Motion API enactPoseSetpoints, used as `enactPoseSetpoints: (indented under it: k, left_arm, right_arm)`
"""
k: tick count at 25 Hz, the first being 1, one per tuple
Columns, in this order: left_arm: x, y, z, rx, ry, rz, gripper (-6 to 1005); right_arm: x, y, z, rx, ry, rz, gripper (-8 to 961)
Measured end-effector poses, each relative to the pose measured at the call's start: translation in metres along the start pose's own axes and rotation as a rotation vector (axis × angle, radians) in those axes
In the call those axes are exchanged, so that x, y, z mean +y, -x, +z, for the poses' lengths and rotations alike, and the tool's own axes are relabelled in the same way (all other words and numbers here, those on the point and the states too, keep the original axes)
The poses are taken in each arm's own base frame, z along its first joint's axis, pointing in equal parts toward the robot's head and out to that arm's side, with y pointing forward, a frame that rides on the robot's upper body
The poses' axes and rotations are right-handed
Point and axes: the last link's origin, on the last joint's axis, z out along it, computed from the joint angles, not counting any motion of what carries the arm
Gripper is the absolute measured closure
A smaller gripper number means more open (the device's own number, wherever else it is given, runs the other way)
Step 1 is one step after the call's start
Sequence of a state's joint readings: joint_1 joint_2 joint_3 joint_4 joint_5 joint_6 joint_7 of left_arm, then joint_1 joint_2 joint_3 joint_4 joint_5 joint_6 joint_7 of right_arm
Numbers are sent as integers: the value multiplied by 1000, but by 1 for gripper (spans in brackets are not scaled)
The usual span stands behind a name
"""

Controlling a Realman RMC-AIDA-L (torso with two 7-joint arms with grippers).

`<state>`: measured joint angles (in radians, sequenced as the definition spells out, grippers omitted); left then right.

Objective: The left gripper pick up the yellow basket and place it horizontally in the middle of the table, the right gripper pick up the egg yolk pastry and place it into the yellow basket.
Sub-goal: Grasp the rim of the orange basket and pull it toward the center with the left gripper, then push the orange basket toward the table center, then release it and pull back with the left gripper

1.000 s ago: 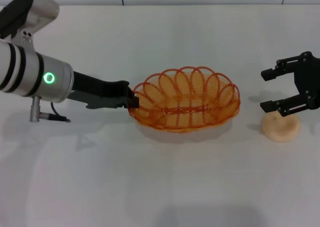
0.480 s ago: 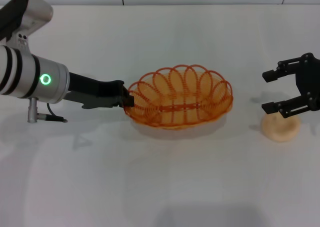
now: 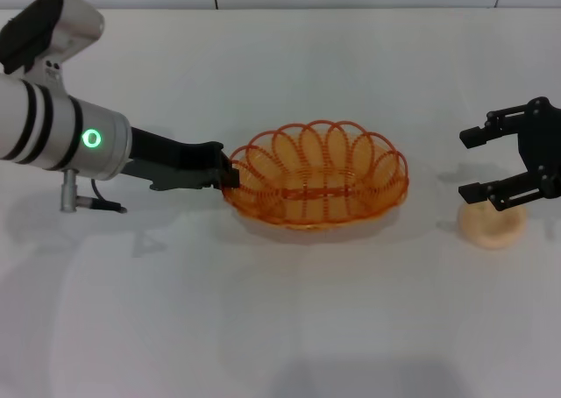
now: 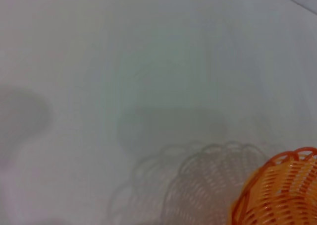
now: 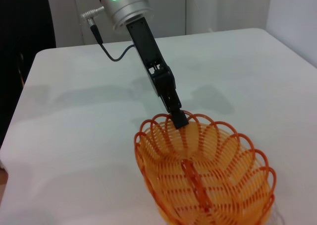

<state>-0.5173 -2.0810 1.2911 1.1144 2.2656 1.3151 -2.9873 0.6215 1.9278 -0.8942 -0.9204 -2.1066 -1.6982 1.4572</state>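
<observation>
Two claws were visible in the head view. The left claw (image 3: 230,175), on a white arm with black bands and a green light, reached in from the left and was clamped on the left end of the yellow basket's (image 3: 317,188) looped rim. The basket lay lengthwise across the middle of the white desk (image 3: 289,319). The right claw (image 3: 478,165) hung at the right side with its two fingers spread wide and nothing between them, positioned just over the egg yolk pastry (image 3: 493,224), which rested on the desk well apart from the basket. In the left wrist view, only a section of the basket (image 4: 280,193) showed at one corner, with its scalloped shadow cast on the desk (image 4: 124,61) beside it; the claw's own fingers were out of frame. In the right wrist view, the basket (image 5: 205,173) appeared close up, with the left claw (image 5: 177,117) pinching its far rim and the desk (image 5: 74,136) spreading around it.
</observation>
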Motion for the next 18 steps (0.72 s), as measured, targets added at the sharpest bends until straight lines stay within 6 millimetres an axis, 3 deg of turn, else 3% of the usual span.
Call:
enactPoseSetpoints:
  k: [18]
  left_arm:
    - [9, -8, 15, -18, 15, 11, 892]
  right_arm:
    - [1, -2, 0, -3, -7, 1, 187]
